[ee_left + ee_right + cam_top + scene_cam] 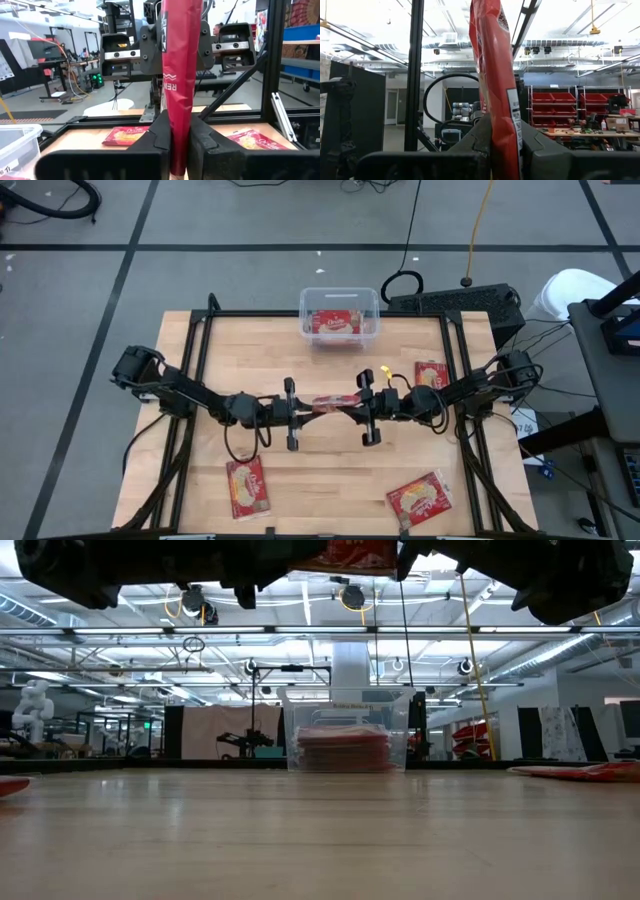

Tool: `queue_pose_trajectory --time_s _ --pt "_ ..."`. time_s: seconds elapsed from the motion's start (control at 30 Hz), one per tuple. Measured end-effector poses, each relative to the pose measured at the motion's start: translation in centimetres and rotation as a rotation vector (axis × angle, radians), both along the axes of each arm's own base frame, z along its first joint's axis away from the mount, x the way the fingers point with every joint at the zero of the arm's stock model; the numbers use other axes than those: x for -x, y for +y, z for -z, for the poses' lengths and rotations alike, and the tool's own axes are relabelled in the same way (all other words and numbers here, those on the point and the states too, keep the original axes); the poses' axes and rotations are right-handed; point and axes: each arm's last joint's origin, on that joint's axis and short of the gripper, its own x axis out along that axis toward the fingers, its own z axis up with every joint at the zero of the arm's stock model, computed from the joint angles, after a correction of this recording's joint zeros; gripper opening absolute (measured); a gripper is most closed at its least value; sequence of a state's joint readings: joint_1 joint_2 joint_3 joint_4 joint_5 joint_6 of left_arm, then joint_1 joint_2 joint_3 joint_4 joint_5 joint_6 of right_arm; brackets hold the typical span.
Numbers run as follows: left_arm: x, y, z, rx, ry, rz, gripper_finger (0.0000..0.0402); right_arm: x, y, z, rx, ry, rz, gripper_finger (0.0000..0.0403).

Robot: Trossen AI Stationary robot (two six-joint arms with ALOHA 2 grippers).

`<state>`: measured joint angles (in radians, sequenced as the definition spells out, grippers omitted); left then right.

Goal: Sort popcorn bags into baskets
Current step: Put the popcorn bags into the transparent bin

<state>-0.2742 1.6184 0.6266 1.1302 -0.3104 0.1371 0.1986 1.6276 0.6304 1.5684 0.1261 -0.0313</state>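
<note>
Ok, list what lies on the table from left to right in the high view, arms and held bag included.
Left arm → popcorn bag near the front left → left gripper → held bag → right gripper → front right bag → right arm.

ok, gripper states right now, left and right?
Left gripper: shut on one end of a flat red popcorn bag.
Right gripper: shut on the same bag's other end.
</note>
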Motion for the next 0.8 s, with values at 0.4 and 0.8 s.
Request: queue_pose_trajectory --time_s 0.4,0.8 --pt "1.4 0.9 -1.9 0.004 0.095 -0.067 0.0025 -0.1 -0.3 0.1 0.036 0.028 0.148 0.0069" --pt "5.7 7.8 -7.8 0.044 0.298 -0.289 0.0023 1.8 -1.7 2.9 0.067 0.325 0.51 0.0145"
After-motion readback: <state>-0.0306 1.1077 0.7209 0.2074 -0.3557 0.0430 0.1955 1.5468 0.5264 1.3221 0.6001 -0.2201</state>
